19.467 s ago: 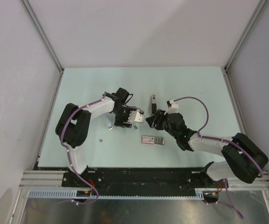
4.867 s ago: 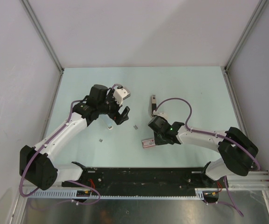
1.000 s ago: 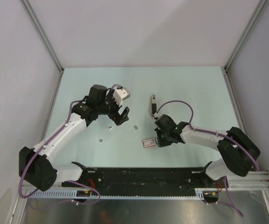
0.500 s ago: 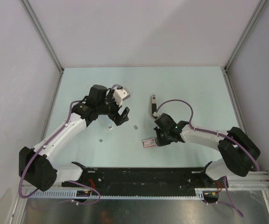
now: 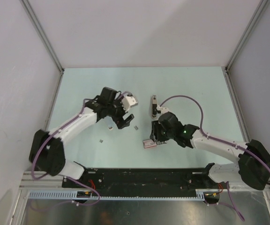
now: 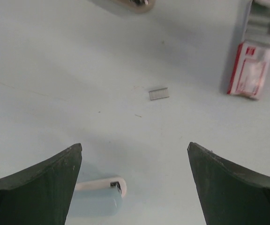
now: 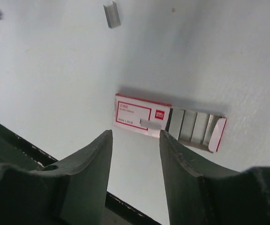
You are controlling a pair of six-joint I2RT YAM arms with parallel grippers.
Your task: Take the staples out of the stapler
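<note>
The black stapler (image 5: 153, 104) lies on the table beyond both grippers, and neither touches it. A dark rounded end, probably the stapler's, just shows at the top edge of the left wrist view (image 6: 136, 2). Loose staples lie on the table: a short strip (image 5: 136, 127) (image 6: 158, 93) ahead of my left gripper, and a small bit (image 5: 101, 139) further left. My left gripper (image 5: 128, 120) (image 6: 134, 154) is open and empty, well above the table. My right gripper (image 5: 154, 137) (image 7: 135, 136) is open and empty, just above the staple box.
A pink-labelled staple box (image 5: 149, 143) (image 7: 143, 114) (image 6: 250, 70) lies with its tray (image 7: 193, 126) slid out; a short staple strip (image 7: 150, 124) lies on its label. A small white piece (image 5: 110, 126) (image 6: 100, 185) lies between my left fingers. The black base rail runs along the table's near edge.
My left arm has moved up, lifting its gripper higher above the table. My right arm has shifted and its gripper still hangs over the staple box. The stapler has not moved.
</note>
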